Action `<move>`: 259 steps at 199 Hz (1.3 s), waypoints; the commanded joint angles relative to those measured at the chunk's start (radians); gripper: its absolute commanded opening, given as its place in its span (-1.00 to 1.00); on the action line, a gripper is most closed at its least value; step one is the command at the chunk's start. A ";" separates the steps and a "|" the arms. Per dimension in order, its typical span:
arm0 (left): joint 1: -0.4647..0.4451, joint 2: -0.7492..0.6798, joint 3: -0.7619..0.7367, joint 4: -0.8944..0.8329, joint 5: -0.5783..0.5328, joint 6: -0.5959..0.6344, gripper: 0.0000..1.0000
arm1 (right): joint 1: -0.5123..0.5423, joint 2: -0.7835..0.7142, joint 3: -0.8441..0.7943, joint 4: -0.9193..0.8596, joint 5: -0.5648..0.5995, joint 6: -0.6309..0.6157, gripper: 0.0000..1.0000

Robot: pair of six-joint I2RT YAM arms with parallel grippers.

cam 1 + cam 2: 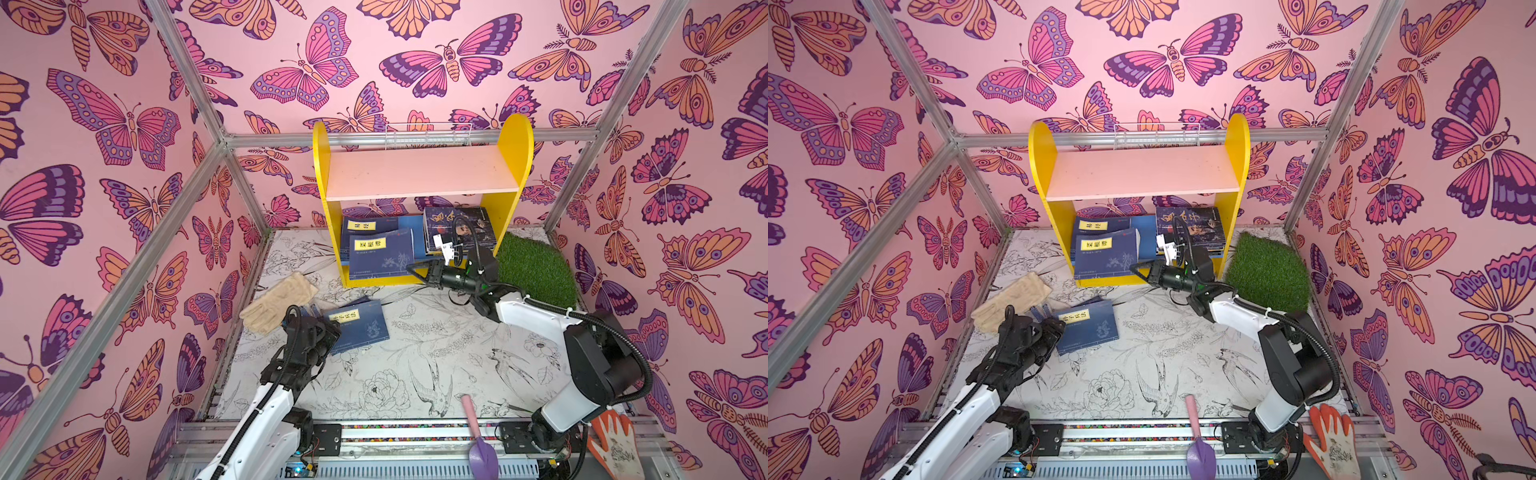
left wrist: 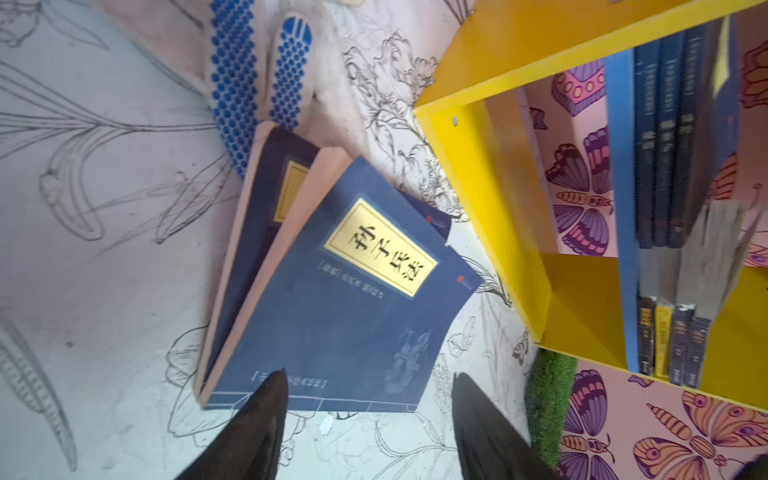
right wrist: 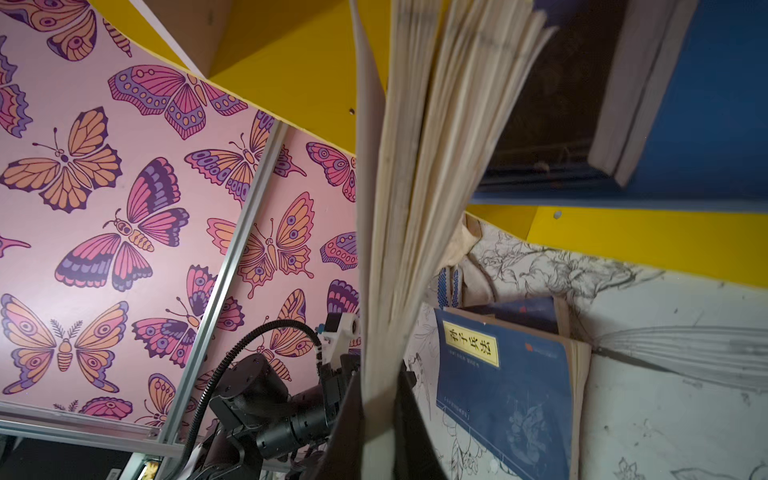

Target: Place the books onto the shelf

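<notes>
Thin paperback books (image 1: 380, 253): light, floppy, slick covers, so I judge they sag and fan if pinched at one edge; best taken across the full thickness near the spine. Most lie flat in two piles on the lower board (image 1: 415, 235) of the shelf (image 1: 513, 166); the upper board (image 1: 419, 170) is bare. Two more navy ones overlap on the bench (image 1: 415, 353) in front of the shelf, toward its left side. The top book (image 1: 359, 328) sits skewed over the under book (image 2: 249, 216), which touches a beige glove (image 1: 276, 307)

Right end effector (image 3: 380, 395) is clamped on the page edge of the held book (image 3: 415, 166) at the shelf's front lip. Pages splay out past the jaws, so the grip looks partial and could slip or tear. Left end effector (image 2: 370, 376) is parted and empty, at the top book's edge farthest from the shelf. Lying flat leaves no gap for a finger, but the skewed overhang may give a lip

Both wrist views show the fanned pages, the right one alone the pinch; in both top views the arm hides them. The left wrist view alone shows the under book clearly, plus the spines inside the shelf. Only the top views show the bare upper board
</notes>
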 commanded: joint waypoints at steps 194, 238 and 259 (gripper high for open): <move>0.003 0.017 0.006 -0.086 -0.028 0.068 0.31 | -0.014 0.447 0.569 -0.258 0.074 -0.027 -1.00; 0.003 0.017 0.006 -0.087 -0.027 0.061 0.31 | -0.012 0.452 0.571 -0.295 0.064 -0.033 -1.00; 0.003 0.017 0.006 -0.087 -0.025 0.056 0.31 | -0.013 0.453 0.584 -0.335 0.065 -0.050 -1.00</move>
